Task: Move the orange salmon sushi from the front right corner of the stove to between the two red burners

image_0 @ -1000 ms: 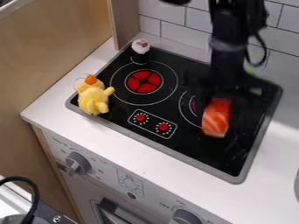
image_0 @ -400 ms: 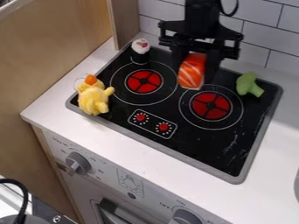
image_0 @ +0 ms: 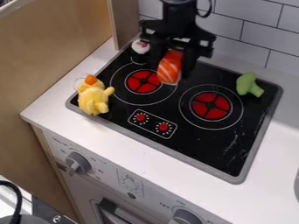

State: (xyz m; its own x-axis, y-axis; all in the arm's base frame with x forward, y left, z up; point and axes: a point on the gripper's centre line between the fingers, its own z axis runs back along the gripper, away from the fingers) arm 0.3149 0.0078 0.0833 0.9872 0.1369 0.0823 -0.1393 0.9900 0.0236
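Observation:
My gripper [image_0: 170,65] hangs over the back of the black stove, just right of the left burner, shut on an orange piece of toy salmon sushi [image_0: 169,68] with white stripes. The sushi is held above the stove top [image_0: 192,142]. Behind and to the left, a black-and-white sushi roll toy [image_0: 140,47] stands at the stove's back left corner, partly hidden by the gripper. A yellow plush toy with an orange top [image_0: 93,96] sits at the stove's left edge. Green toy broccoli [image_0: 248,85] lies at the back right.
The right burner [image_0: 210,106] and the two red stove knobs are in front of the gripper. A white counter [image_0: 125,146] surrounds the stove. A wooden panel [image_0: 52,48] rises at the left, and a tiled wall [image_0: 251,39] stands behind.
The gripper has moved left across the stove with the orange sushi, from over the right burner to beside the left one. The broccoli, hidden behind the arm at first, has come into view.

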